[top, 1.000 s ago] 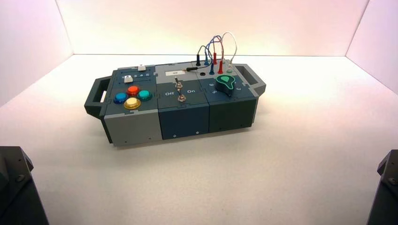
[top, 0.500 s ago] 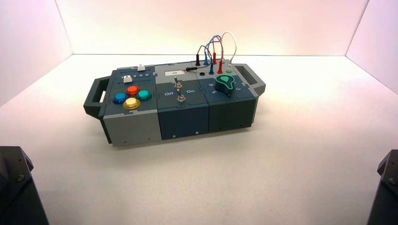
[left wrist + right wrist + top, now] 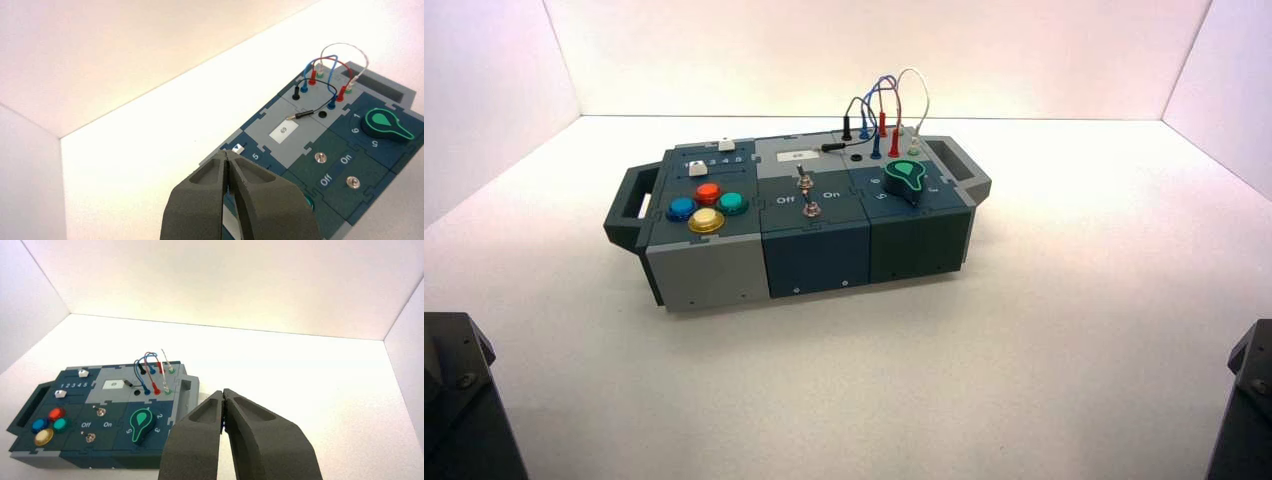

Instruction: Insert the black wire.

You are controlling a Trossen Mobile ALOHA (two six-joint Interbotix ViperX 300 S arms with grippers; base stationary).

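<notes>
- Left gripper (image 3: pixel 226 152), out of the high view, jaws together: unopened, they'd merely shove the loose plug (image 3: pixel 304 114).
- Right gripper (image 3: pixel 223 392), out of the high view: jaws together.
- Tilted grip might miss the socket (image 3: pixel 322 114).

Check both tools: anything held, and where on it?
Nothing held. Left tool and right tool are shut on nothing; the black wire's loose plug lies on the box top.
</notes>
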